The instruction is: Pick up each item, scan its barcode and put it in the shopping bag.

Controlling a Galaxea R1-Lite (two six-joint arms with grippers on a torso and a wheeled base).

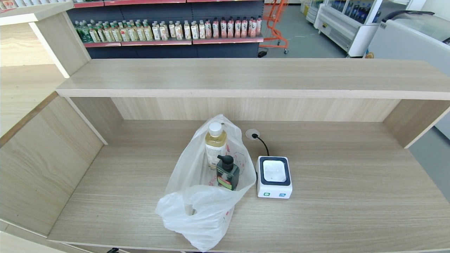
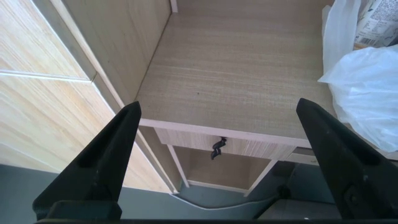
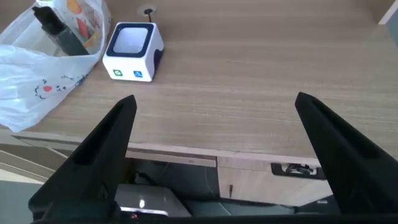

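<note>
Bottle (image 1: 215, 144), pump bottle (image 1: 227, 173) in shopping bag (image 1: 200, 211), scanner (image 1: 274, 176) just beside; left gripper (image 2: 219, 107), right gripper (image 3: 216, 101) spread, empty

Wooden counter (image 1: 351, 196), raised ledge (image 1: 246, 75) behind it, shelf of drink bottles (image 1: 168, 31), orange rack (image 1: 275, 21), white freezer (image 1: 348, 26) beyond

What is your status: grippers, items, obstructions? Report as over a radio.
Left gripper, right gripper open, empty. Clear amber-drink bottle and dark green pump bottle upright in white plastic shopping bag. White box scanner beside bag, nothing blocking.

Left gripper (image 2: 219, 107), right gripper (image 3: 216, 99): jaws apart
</note>
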